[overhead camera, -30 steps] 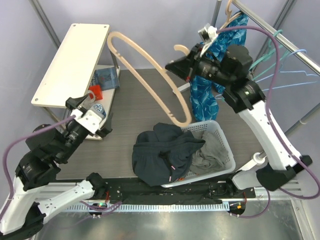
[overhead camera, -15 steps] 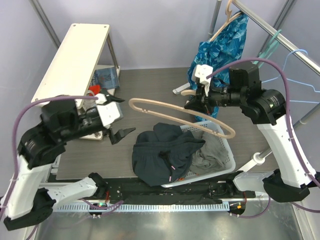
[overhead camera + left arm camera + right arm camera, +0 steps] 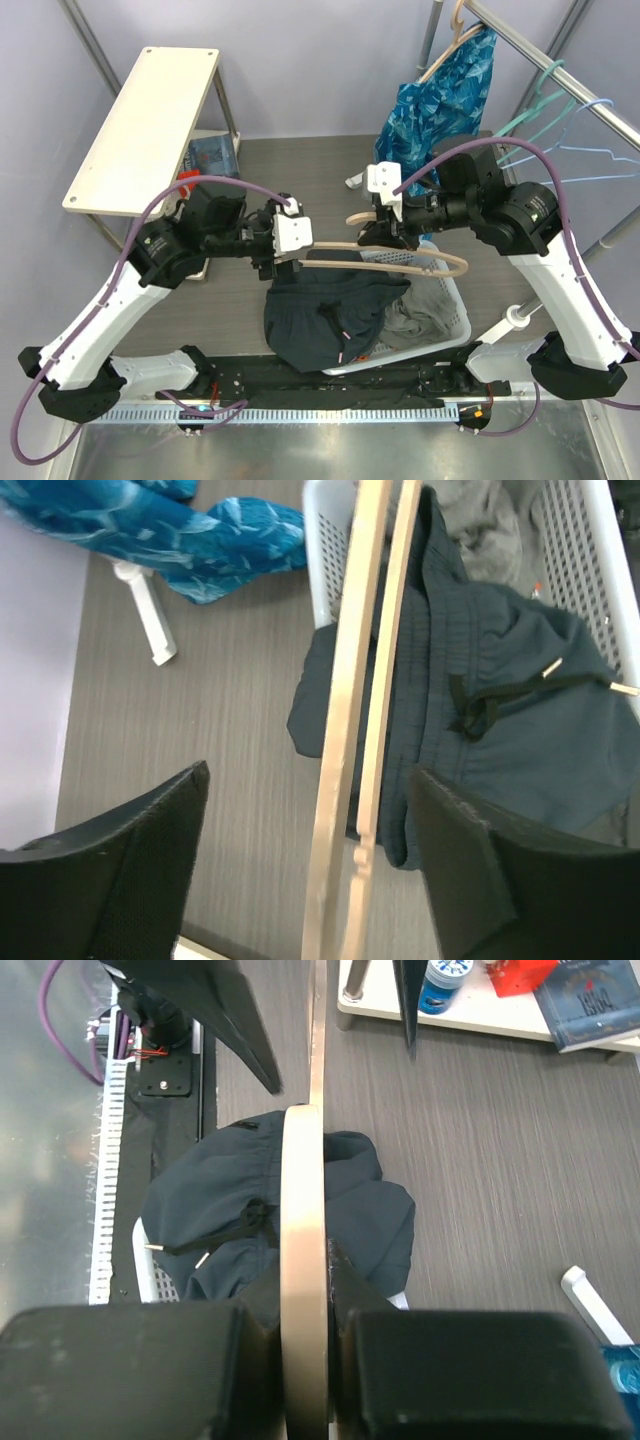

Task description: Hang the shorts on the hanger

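Right gripper is clenched on the hanger close to its hook. It holds the hanger flat and roughly level above the basket, with one arm reaching out past the basket's left rim. My read is that this keeps the far end reachable for the other arm.

Left gripper is released, with jaws wide, straddling that far end just left of the basket. There is one finger on each side, and neither touches the wood as far as the wrist view shows. Probably a set-up for a second grip or a steadying hold.

The shorts are draped over the basket's near-left corner, part inside and part spilling out. Waistband and drawstring face up, right under the hanger, and nothing is gripping them. Grey cloth sits inside the basket, right of the shorts.

Task looks early: hanger is in hand, shorts not yet on it.

Risk: with both grippers on the hanger, neither is free for the shorts.
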